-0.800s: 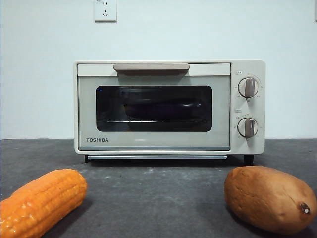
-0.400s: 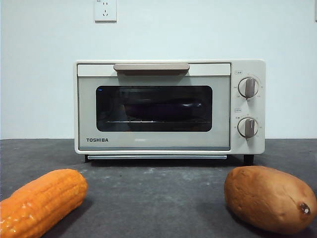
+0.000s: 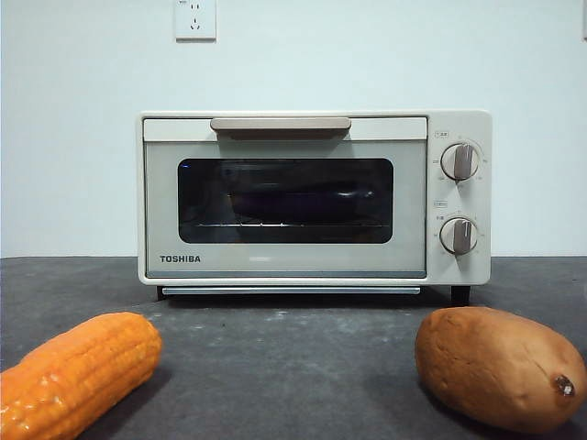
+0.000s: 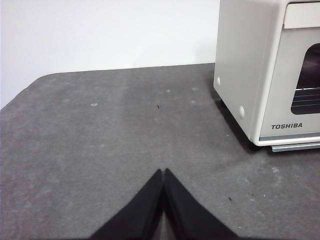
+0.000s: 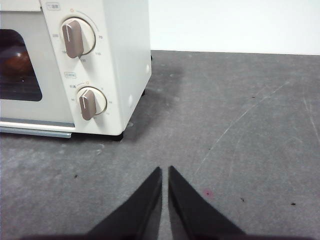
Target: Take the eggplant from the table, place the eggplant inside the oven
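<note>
The cream-white TOSHIBA oven (image 3: 284,261) stands at the back of the dark grey table (image 3: 293,357) with its door closed. Behind the dark glass, a dim dark purple oblong shape, the eggplant (image 3: 293,203), lies on the wire rack. Neither gripper appears in the front view. My left gripper (image 4: 164,171) hovers shut and empty over the table, off the oven's (image 4: 250,75) plain side. My right gripper (image 5: 165,169) is shut and empty near the oven's (image 5: 120,60) knob side.
An orange corn cob (image 3: 78,371) lies at the front left and a brown sweet potato (image 3: 495,367) at the front right. A wall socket (image 3: 194,18) sits on the white wall behind. Two round knobs (image 3: 459,161) are on the oven's right.
</note>
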